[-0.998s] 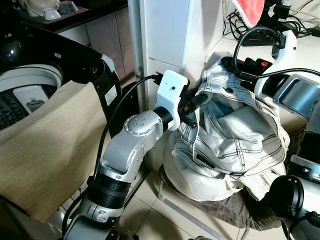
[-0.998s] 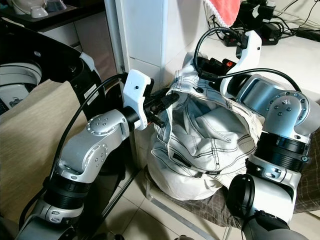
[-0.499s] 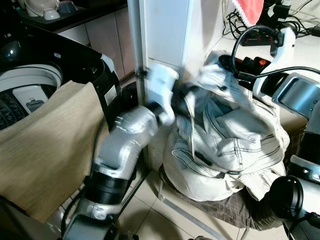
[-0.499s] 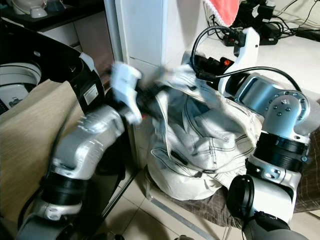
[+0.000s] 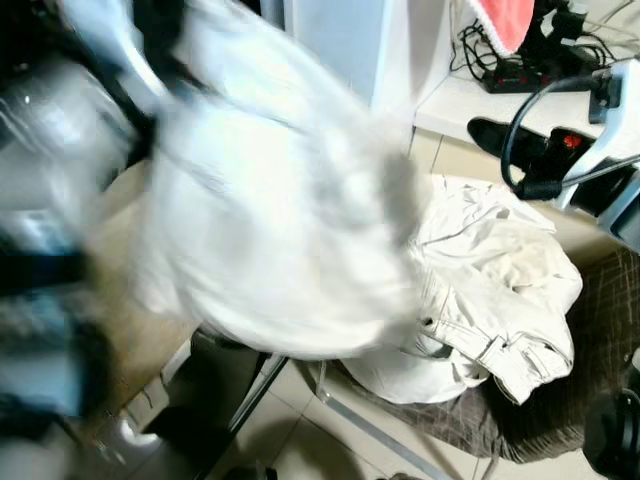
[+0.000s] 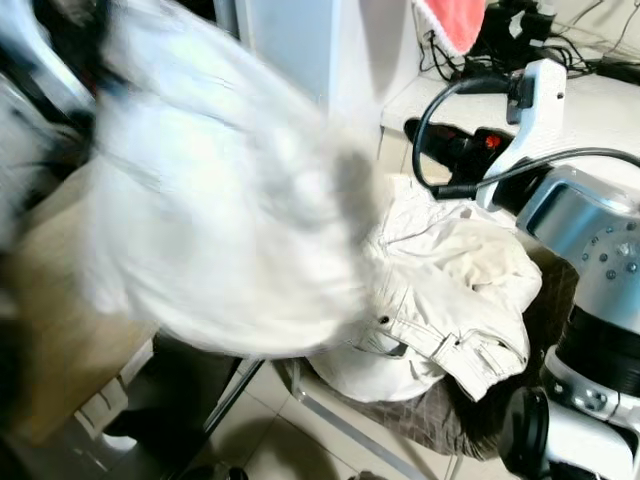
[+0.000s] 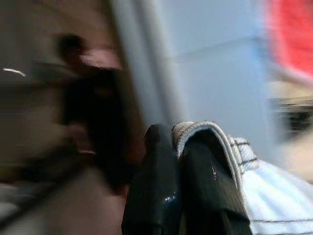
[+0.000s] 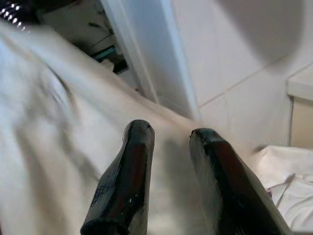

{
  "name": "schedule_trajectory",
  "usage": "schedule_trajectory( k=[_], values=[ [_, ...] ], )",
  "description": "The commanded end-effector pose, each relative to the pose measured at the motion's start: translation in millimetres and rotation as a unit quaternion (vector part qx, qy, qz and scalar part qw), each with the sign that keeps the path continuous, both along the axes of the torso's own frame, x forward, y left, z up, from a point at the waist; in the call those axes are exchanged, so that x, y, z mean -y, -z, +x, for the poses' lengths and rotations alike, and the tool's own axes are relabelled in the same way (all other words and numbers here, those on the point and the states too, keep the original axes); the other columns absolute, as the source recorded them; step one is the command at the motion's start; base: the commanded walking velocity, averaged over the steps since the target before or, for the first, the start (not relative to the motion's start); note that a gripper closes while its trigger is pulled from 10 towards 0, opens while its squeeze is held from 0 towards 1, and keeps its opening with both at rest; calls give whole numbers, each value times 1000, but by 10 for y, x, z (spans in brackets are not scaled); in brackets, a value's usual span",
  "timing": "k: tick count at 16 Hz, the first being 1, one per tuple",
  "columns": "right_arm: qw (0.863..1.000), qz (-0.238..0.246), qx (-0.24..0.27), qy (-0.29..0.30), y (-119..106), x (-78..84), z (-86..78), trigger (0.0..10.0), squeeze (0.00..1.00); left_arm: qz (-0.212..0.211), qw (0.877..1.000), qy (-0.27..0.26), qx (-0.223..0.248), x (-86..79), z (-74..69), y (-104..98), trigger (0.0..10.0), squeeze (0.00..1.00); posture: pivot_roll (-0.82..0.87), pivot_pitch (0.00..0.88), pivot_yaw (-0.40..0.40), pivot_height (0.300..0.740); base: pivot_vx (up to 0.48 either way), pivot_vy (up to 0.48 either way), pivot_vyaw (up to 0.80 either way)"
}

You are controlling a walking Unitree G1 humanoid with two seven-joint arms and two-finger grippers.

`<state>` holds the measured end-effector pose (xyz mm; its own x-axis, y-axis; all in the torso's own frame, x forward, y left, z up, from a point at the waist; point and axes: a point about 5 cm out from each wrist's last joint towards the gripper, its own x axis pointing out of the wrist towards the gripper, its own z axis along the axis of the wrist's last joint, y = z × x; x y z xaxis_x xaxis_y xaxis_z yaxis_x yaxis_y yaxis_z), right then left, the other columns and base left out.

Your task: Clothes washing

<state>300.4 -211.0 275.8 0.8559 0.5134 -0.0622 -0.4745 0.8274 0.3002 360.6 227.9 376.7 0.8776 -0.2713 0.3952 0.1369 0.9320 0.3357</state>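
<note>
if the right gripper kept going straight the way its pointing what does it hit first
Most likely the white garment that the left gripper is swinging across: in the right wrist view it spreads just beyond the open right gripper. Depth is unclear through the blur.

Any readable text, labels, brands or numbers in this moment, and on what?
None can be read.
White garment carried by the left claw: motion-blurred, no print visible.
Cream trousers on the chair: stitching and a button, no label legible.
Power strip on the counter: too small to show any marking.
</note>
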Motion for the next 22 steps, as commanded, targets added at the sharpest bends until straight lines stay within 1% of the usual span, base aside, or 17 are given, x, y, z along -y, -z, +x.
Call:
schedule_trajectory(
  k=[1, 2, 3, 4, 7, 8, 10, 11, 12, 13, 14, 15, 16, 17, 18, 20, 22],
  values=[
    [1000, -7, 13, -6, -34, -42, 15, 10000, 0, 5, 968, -163, 191, -409, -283, -829, 0, 0, -102, 0, 25, 740, 0, 0, 0],
    [1000, -7, 15, -5, -41, -48, 19, 10000, 0, 24, 949, -209, 235, -493, -392, -1017, 0, 0, -102, 0, 25, 740, 0, 0, 0],
    [1000, -5, 21, -2, -51, -60, 26, 10000, 0, 66, 913, -270, 300, -563, -568, -1252, 0, 0, -97, 0, 30, 740, 0, 0, 0],
    [1000, -7, 22, -3, -39, -83, 20, 10000, 0, 115, 888, -317, 313, -589, -611, -1317, 0, 0, -102, 0, 36, 740, 0, 0, 0],
    [999, -20, 19, -17, 23, -153, -20, 10000, 0, 229, 853, -389, 262, -708, -462, -1159, 0, 0, -107, 0, 40, 740, 0, 0, 0],
    [999, -24, 17, -22, 51, -182, -30, 10000, 0, 256, 864, -388, 195, -785, -289, -957, 0, 0, -107, 0, 40, 740, 0, 0, 0],
    [998, -41, 10, -37, 112, -249, -55, 10000, 0, 283, 896, -342, 23, -869, 19, -404, 0, 0, -106, 0, 35, 740, 0, 0, 0],
    [996, -72, 1, -59, 184, -321, -89, 10000, 0, 266, 911, -307, -74, -922, 126, -19, 4000, 0, -106, 0, 35, 740, 0, 0, 0],
    [989, -110, -3, -100, 269, -423, -165, 10000, 0, 266, 901, -297, -169, -1016, 161, 362, 10000, 0, -104, 0, 30, 740, 0, 0, 0],
    [981, -132, -1, -144, 324, -511, -257, 10000, 0, 264, 885, -309, -226, -1128, 134, 581, 10000, 0, -107, 0, 31, 740, 0, 0, 0],
    [976, -144, 5, -165, 343, -551, -305, 10000, 0, 261, 880, -307, -251, -1173, 116, 664, 10000, 0, -107, 0, 31, 740, 0, 0, 0],
    [968, -157, 12, -195, 366, -605, -378, 10000, 0, 246, 877, -309, -275, -1234, 87, 726, 10000, 914, -108, 0, 28, 740, 0, 0, 0],
    [965, -155, 16, -210, 367, -630, -410, 10000, 0, 244, 873, -308, -289, -1260, 72, 748, 10000, 1000, -108, 0, 28, 740, 0, 0, 0],
    [959, -140, 26, -244, 352, -692, -472, 10000, 0, 243, 864, -314, -310, -1330, 26, 762, 10000, 1000, -108, 0, 28, 740, 0, 0, 0],
    [955, -125, 36, -267, 334, -735, -511, 10000, 0, 240, 863, -319, -309, -1366, 3, 743, 10000, 1000, -108, 0, 28, 740, 0, 0, 0],
    [951, -112, 47, -286, 318, -753, -534, 10000, 0, 238, 869, -335, -275, -1365, 7, 629, 10000, 1000, -104, 0, 26, 740, 0, 0, 0],
    [956, -114, 50, -267, 323, -728, -486, 10000, 0, 238, 872, -347, -249, -1361, 10, 551, 10000, 1000, -100, 0, 25, 740, 0, 0, 0]
  ],
)
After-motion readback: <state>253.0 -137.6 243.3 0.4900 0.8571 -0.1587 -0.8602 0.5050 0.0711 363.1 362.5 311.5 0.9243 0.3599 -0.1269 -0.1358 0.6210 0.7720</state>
